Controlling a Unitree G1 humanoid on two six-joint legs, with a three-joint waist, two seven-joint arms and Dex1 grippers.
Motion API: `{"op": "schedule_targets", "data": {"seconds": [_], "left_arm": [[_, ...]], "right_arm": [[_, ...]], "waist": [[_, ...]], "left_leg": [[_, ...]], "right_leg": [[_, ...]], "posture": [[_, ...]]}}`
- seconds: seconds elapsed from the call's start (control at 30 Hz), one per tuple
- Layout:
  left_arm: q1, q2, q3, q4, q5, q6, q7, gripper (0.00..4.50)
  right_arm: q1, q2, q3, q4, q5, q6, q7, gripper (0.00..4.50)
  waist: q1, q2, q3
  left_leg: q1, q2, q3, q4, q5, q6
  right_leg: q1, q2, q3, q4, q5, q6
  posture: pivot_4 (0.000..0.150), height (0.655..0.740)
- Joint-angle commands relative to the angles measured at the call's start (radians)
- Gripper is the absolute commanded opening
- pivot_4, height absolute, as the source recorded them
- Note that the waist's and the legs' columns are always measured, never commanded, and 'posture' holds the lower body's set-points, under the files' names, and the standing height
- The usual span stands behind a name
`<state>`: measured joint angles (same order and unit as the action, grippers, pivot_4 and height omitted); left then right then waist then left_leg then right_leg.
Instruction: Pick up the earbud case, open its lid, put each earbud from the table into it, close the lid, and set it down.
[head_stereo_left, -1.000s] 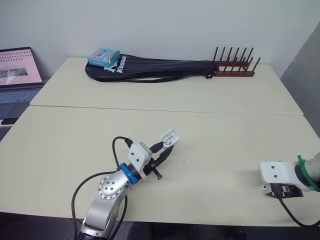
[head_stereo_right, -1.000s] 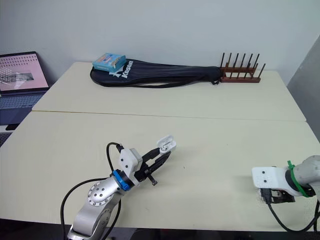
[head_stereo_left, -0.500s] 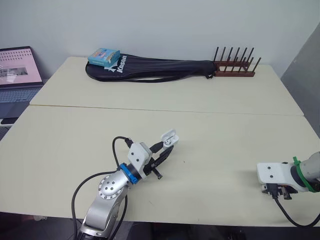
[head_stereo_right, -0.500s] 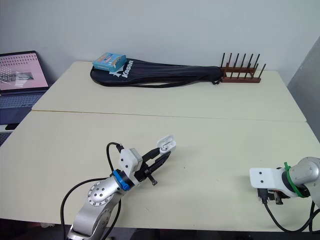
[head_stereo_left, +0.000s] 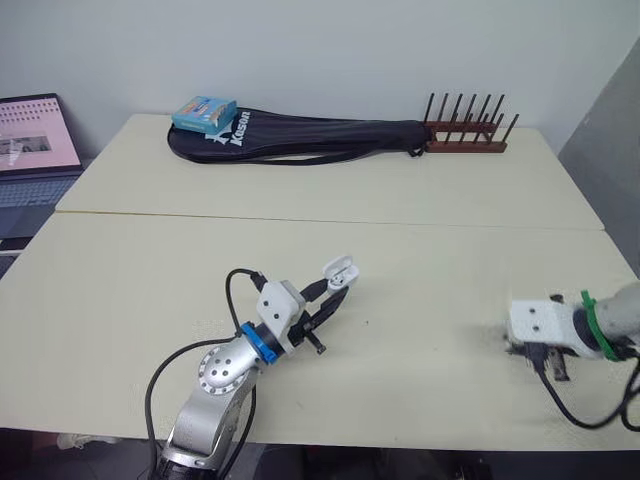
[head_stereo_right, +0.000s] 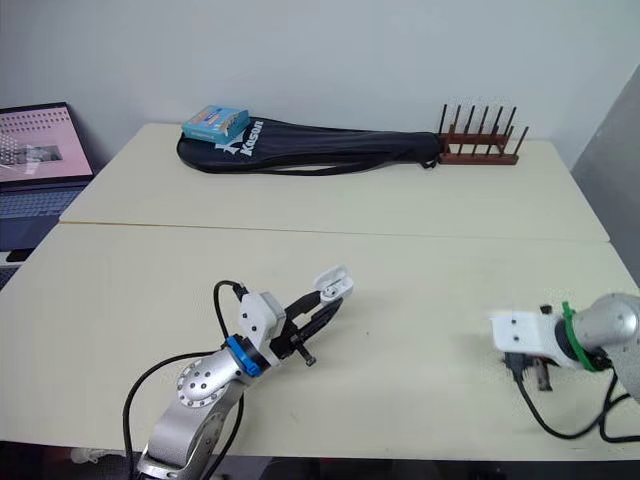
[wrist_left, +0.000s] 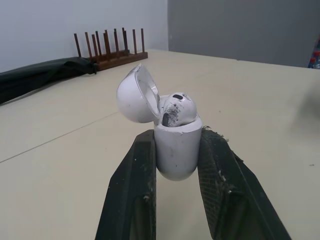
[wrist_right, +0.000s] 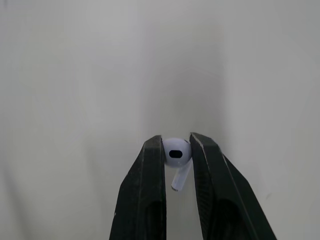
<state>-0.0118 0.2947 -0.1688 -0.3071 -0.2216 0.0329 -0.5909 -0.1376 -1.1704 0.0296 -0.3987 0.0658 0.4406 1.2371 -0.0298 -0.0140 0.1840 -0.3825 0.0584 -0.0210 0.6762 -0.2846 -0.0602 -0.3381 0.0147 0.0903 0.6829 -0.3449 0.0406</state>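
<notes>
My left gripper is shut on the white earbud case, holding it above the near middle of the table. The case lid stands open, and one earbud sits inside. Over the near right part of the table my right gripper is shut on a second white earbud, pinched by its head between the two black fingertips with its stem hanging free. From the head camera the right wrist hides that earbud.
A black racket bag with a blue box on it lies along the table's far edge. A wooden peg rack stands at the far right. A laptop sits off the table's left side.
My right gripper has closed on the earbud and lifted it off the table, moving slightly left and up. The left gripper and case have stayed put.
</notes>
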Motion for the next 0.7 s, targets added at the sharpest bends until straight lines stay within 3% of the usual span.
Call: {"op": "schedule_targets", "data": {"seconds": [0.03,0.13,0.2,0.4,0.7], "left_arm": [[-0.027,-0.012,0.001,-0.011,-0.013,-0.031,-0.009,0.78],[-0.047,-0.021,0.002,0.001,-0.014,-0.035,-0.014,0.78],[-0.064,-0.030,-0.007,0.004,-0.016,-0.036,-0.018,0.78],[-0.101,-0.051,-0.023,-0.011,-0.037,-0.016,-0.029,0.78],[-0.136,-0.066,-0.020,0.002,-0.042,-0.007,-0.029,0.78]], "right_arm": [[-0.119,0.154,-0.063,-0.119,0.242,0.203,-0.051,0.37],[-0.181,0.282,-0.083,-0.168,0.353,0.296,-0.130,0.37],[-0.225,0.445,-0.082,-0.188,0.391,0.268,-0.257,0.37],[-0.268,0.739,-0.025,-0.151,0.355,0.127,-0.471,0.37],[-0.240,0.769,0.057,-0.051,0.262,-0.056,-0.480,0.37]], "waist": [[-0.001,-0.001,0.001],[0.002,-0.001,0.001],[0.004,-0.002,0.001],[0.005,-0.001,0.000],[0.002,-0.001,0.000]], "left_leg": [[0.000,0.001,0.000,0.000,0.000,0.000],[-0.003,0.001,-0.002,0.000,0.000,0.000],[-0.005,0.001,-0.002,0.000,0.000,0.000],[-0.016,0.001,-0.003,0.002,0.001,-0.001],[-0.015,0.001,-0.003,0.002,0.001,-0.001]], "right_leg": [[0.000,0.000,0.000,0.000,0.000,0.000],[-0.001,0.001,-0.003,0.000,0.000,0.000],[-0.002,0.000,-0.005,-0.001,0.000,0.000],[-0.016,-0.001,-0.004,0.007,0.001,0.001],[-0.019,0.000,-0.004,0.013,0.001,0.001]], "posture": [[0.150,0.7274],[0.150,0.7274],[0.150,0.7274],[0.150,0.7274],[0.150,0.7274]]}}
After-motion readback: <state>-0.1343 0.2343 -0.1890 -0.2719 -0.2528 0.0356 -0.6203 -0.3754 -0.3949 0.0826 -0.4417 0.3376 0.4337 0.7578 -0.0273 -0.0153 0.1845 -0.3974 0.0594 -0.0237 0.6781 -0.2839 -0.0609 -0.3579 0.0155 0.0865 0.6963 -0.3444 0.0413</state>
